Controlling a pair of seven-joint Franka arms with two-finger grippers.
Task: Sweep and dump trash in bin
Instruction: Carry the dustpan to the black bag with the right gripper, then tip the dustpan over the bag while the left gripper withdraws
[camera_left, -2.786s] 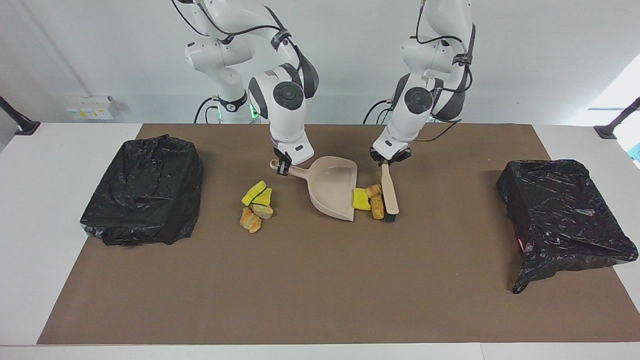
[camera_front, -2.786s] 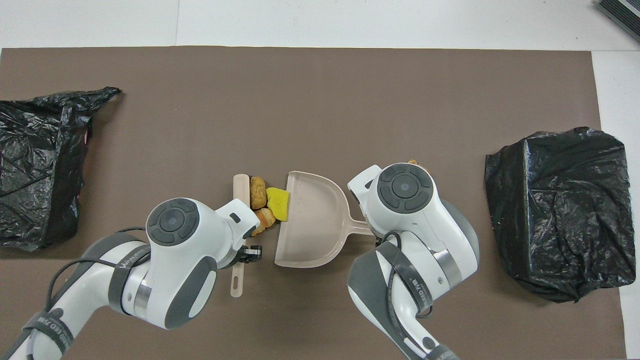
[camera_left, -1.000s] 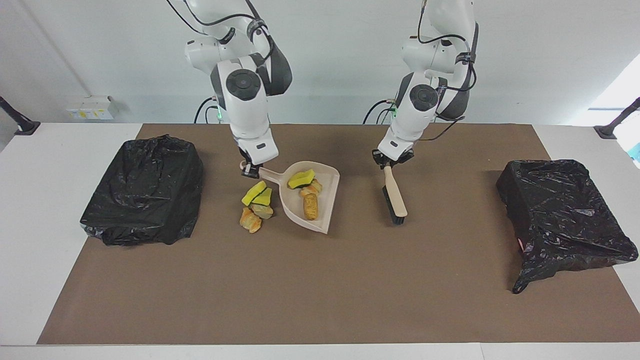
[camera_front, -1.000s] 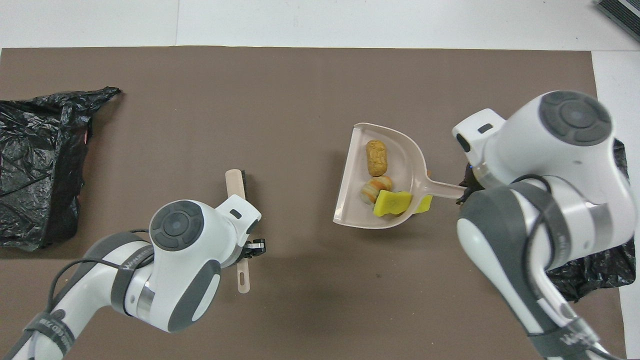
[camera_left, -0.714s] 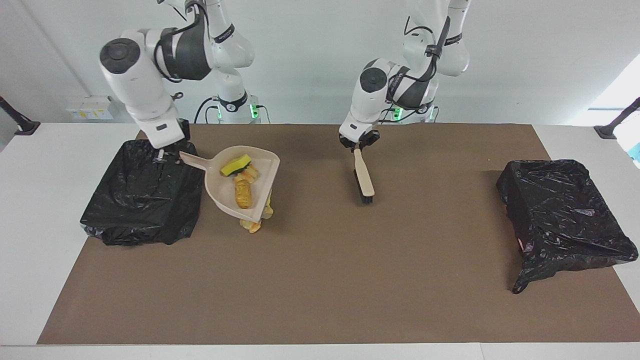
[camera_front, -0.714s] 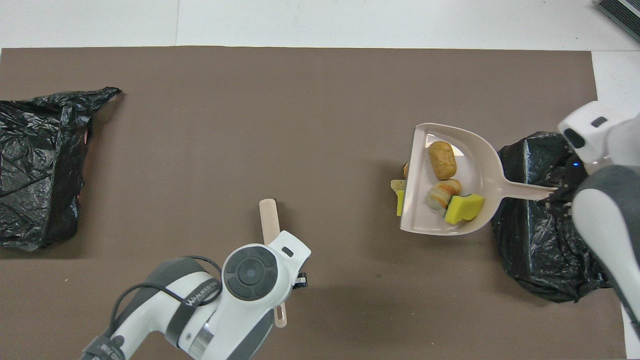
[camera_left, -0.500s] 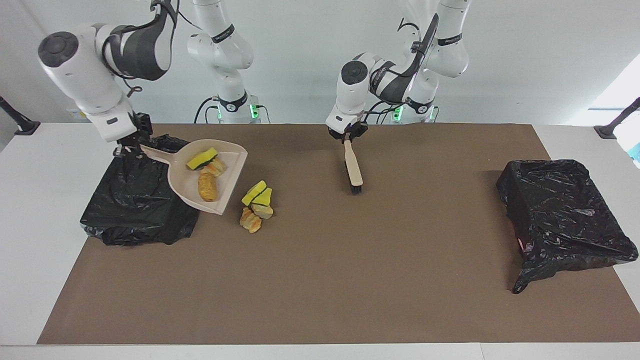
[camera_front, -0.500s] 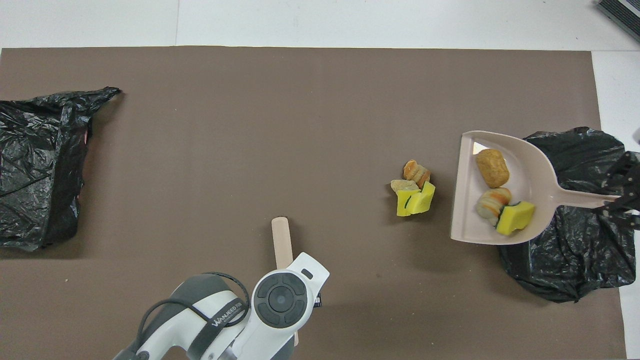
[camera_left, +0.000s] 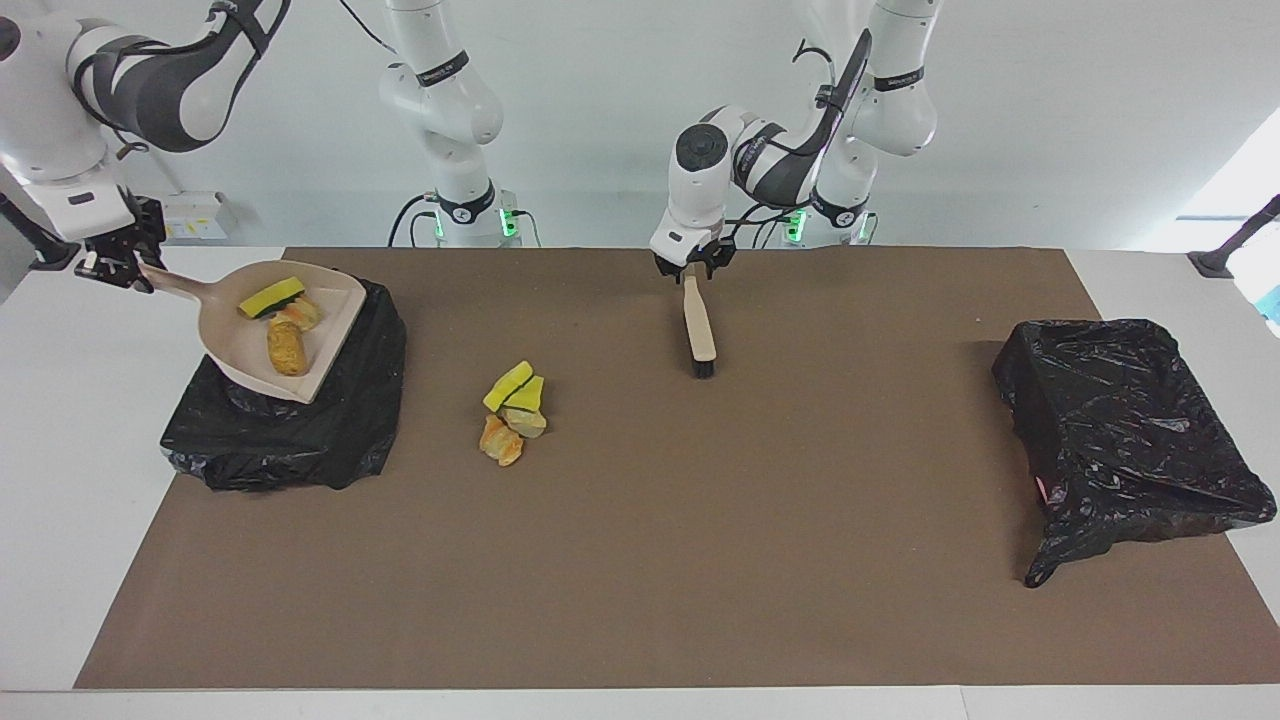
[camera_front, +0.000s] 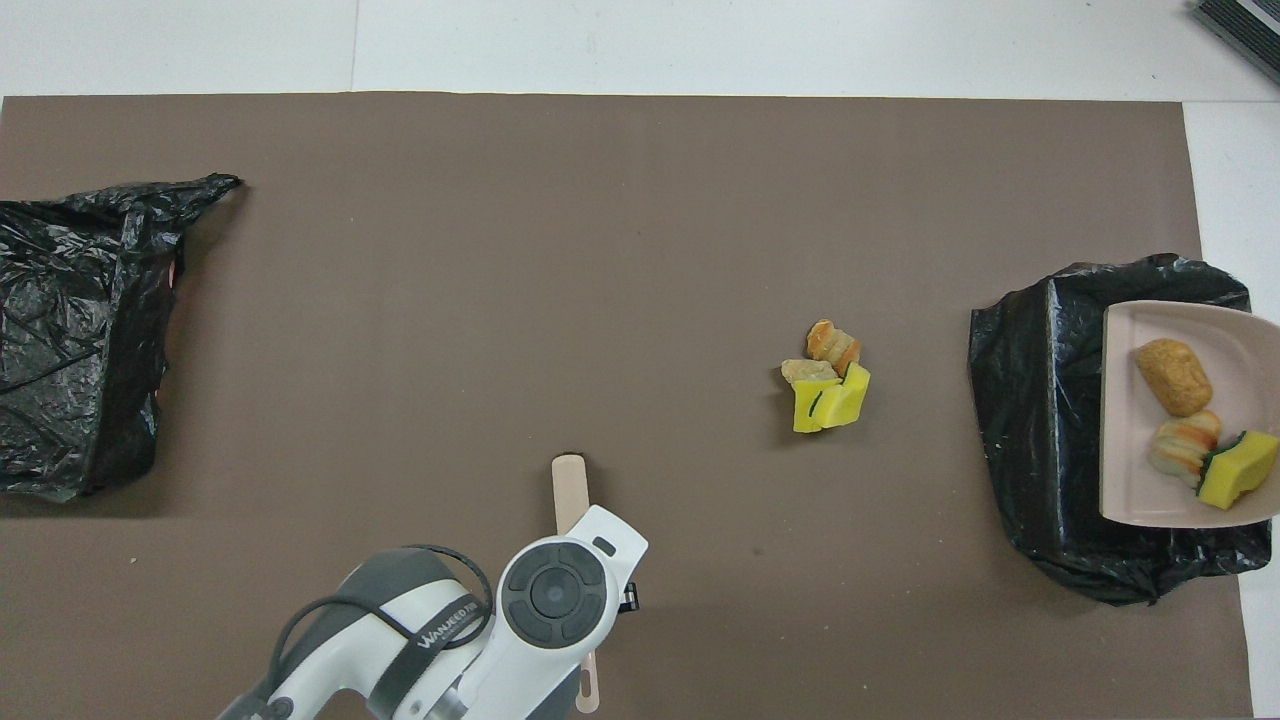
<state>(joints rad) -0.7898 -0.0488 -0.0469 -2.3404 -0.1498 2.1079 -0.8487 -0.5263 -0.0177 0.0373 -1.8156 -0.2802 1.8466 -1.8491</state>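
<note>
right gripper (camera_left: 112, 268) clamped on dustpan (camera_left: 285, 340) handle, pan with three trash pieces up over bin (camera_left: 290, 430) at the right-arm end of the brown mat (camera_left: 640, 560) | left gripper (camera_left: 692, 266) at brush (camera_left: 699, 328) handle, fingers cannot tell, brush lying near the mat's robot-side edge | loose trash pile (camera_left: 512, 412) mid-mat between bin and brush | second bin (camera_left: 1130, 440) at the left-arm end

My dustpan (camera_left: 300, 345) looks like smooth matt plastic; the bin bags (camera_left: 1130, 420) are glossy crinkled plastic; the mat (camera_left: 700, 540) is matt.

R gripper (camera_left: 118, 268) carried loaded dustpan (camera_left: 262, 350) over bin (camera_left: 290, 440); L gripper (camera_left: 692, 268) maybe loosened on brush (camera_left: 699, 328).
</note>
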